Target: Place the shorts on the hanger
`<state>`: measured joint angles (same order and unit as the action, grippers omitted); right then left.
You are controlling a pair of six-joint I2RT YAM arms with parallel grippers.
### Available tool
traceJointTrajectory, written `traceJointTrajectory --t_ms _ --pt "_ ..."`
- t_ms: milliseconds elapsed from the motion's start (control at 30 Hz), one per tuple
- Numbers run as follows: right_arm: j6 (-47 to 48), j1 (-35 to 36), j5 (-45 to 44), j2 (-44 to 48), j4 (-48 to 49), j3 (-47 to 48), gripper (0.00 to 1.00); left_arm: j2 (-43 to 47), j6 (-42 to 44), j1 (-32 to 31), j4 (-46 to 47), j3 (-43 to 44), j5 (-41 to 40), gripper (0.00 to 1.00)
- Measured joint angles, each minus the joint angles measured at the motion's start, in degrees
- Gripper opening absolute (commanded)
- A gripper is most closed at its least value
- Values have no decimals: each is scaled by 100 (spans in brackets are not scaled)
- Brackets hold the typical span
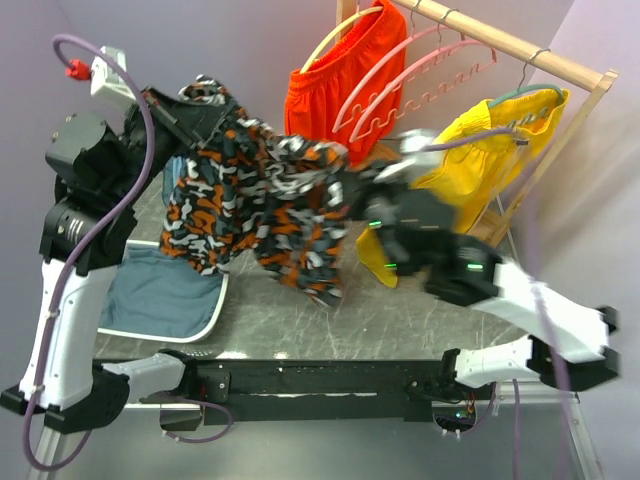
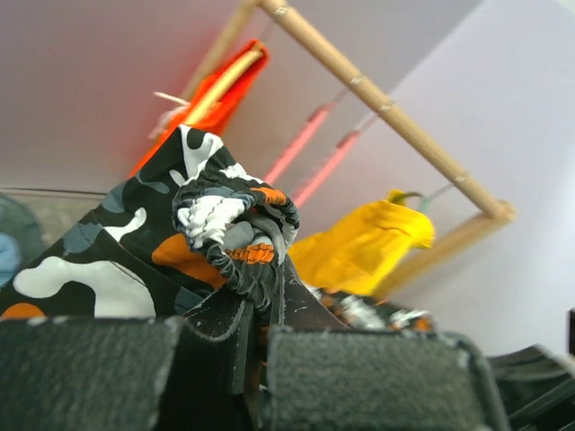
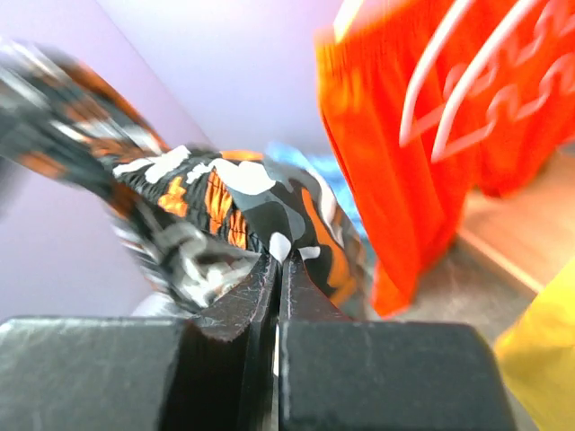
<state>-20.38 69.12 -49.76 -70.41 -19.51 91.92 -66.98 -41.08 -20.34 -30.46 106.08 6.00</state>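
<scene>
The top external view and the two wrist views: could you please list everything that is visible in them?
camouflage shorts: one, black, orange and white, held up over the table between both grippers
pink hangers: two, empty, on the rail between the other garments
orange shorts: one, on the cream hanger, rail's left
cream hanger: one, on the rail
yellow shorts: one, on the teal hanger, rail's right end
teal hanger: one, on the rail
wooden rail: one, light wood, at the back
blue-grey cloth: one, lying in a white-rimmed basket on the table's left
table: one, grey
left gripper: black, shut on the camouflage shorts
right gripper: black, shut on the camouflage shorts
</scene>
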Motion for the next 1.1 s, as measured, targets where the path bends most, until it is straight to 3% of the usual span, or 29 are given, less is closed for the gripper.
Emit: traceJointTrajectory --t_ms 233,500,733,767,833,900,1100 --pt "66 -2 177 656 -243 549 0 -260 -470 -44 293 81 772 1" --pt "-461 -2 420 964 -675 -807 0 444 -688 -33 922 -2225 732 2" --pt "-1456 -212 603 1287 -1108 -3021 0 640 -798 -83 1709 -4826 1276 43" --pt "-1561 -278 647 1300 -1158 -3230 0 605 -754 -133 1659 -5005 1290 54" --pt "-1781 -407 787 1331 -1165 -3663 0 516 -573 -330 1513 -5060 1217 61" --pt "-1952 -501 931 1360 -1139 -4011 0 457 -321 -691 1307 -4774 800 62" --pt "-2258 -553 1180 1434 -1045 -4415 0 -581 656 -1637 1176 -2243 -164 64"
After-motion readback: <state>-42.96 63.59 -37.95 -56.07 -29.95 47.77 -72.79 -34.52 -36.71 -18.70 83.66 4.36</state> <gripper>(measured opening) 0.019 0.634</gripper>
